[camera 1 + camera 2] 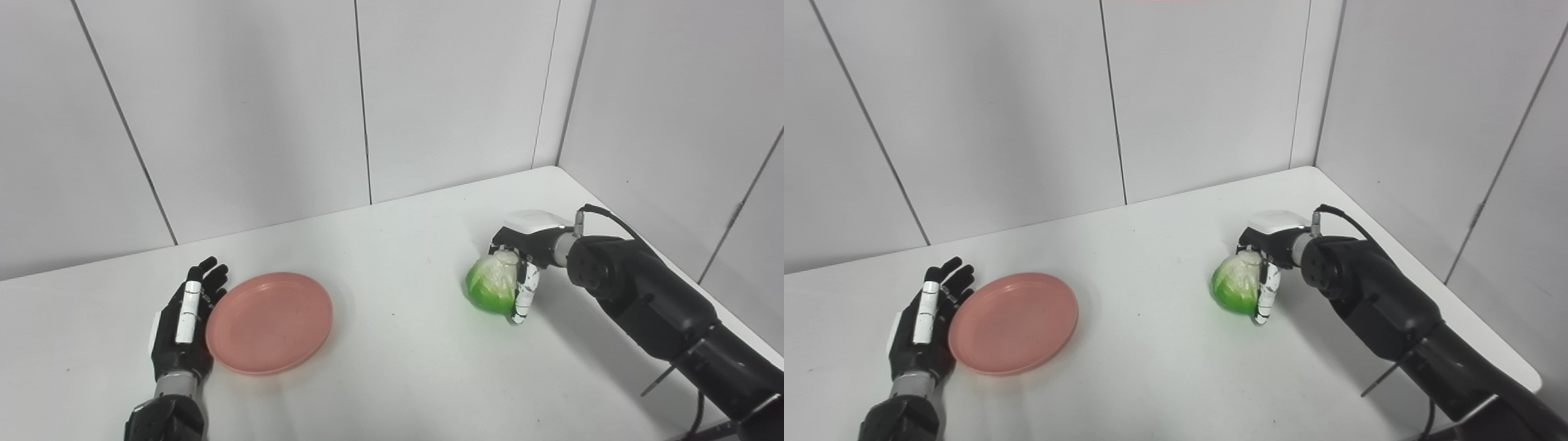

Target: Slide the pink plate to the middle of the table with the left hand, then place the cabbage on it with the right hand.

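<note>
At table's right, right hand point(520, 269) wraps cabbage point(492, 285); left hand point(184, 318), on its edge, fingers spread, touches plate point(269, 323).

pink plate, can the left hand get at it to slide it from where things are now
Probably yes. The left hand, open with fingers apart, rests on its edge on the white table right against the left rim of the round pink plastic plate, and nothing sits between them or in the path toward the middle.

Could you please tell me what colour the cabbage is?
Bright green, paler whitish toward the top of the cabbage; right eye view shows it best.
</note>
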Robot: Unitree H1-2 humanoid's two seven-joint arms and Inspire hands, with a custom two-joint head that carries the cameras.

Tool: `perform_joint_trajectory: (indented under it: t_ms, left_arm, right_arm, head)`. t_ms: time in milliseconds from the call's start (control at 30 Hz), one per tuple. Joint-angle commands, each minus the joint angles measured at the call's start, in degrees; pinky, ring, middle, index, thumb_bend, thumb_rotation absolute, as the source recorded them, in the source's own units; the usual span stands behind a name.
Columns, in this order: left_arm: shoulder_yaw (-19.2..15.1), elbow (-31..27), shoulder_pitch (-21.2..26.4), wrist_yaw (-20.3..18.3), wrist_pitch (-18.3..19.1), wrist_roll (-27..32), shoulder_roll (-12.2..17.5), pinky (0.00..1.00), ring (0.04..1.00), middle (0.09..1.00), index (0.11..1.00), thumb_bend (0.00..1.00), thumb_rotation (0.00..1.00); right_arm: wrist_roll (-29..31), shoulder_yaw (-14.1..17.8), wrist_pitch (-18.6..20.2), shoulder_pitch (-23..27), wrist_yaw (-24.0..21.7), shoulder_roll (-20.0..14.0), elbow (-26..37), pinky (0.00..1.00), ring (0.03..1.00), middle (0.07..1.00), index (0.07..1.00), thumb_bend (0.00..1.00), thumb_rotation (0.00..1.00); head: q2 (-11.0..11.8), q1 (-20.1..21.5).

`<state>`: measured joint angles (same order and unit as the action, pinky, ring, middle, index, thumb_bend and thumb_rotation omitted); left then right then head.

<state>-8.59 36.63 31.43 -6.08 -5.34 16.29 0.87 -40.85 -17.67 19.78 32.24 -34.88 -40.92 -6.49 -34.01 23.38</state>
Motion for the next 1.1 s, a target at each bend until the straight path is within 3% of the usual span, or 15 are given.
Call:
perform_joint_trajectory:
  t_ms: [0, 267, 400, 767, 1067]
  left_arm:
    - [-0.07, 1.41, -0.02, 0.06, 1.24, -0.33, 0.32, 0.89, 0.855, 0.757, 0.717, 0.84, 0.68]
    - [-0.37, 2.04, 0.14, -0.03, 1.27, 0.06, 0.32, 0.90, 0.861, 0.755, 0.710, 0.83, 0.67]
    - [-0.01, 1.82, 0.10, 0.01, 1.21, -0.49, 0.43, 0.89, 0.860, 0.759, 0.715, 0.83, 0.68]
    - [-0.02, 1.90, 0.26, -0.20, 1.54, -0.48, 0.92, 0.90, 0.863, 0.776, 0.722, 0.82, 0.68]
    - [0.12, 1.77, 0.36, -0.17, 1.61, -0.59, 0.88, 0.90, 0.865, 0.768, 0.708, 0.81, 0.67]
  right_arm:
    - [0.36, 1.27, -1.44, 2.32, 0.50, -1.97, 1.94, 0.31, 0.392, 0.496, 0.625, 1.00, 0.15]
    - [2.92, 2.68, -0.97, 2.63, 0.41, -1.71, 2.93, 0.25, 0.343, 0.486, 0.626, 1.00, 0.13]
    - [7.34, 5.92, 0.30, 2.79, 0.50, -0.83, 2.69, 0.27, 0.356, 0.516, 0.619, 0.98, 0.15]
    - [13.17, 10.62, 2.31, 1.61, 2.12, 1.02, 0.98, 0.29, 0.425, 0.588, 0.611, 0.98, 0.14]
    - [17.41, 12.56, 2.48, 1.69, 3.29, 1.69, -0.06, 0.29, 0.419, 0.602, 0.620, 0.99, 0.15]
  head:
    - [0.02, -0.06]
    - [0.07, -0.06]
    - [0.12, -0.13]
    - [-0.04, -0.32]
    - [0.06, -0.56]
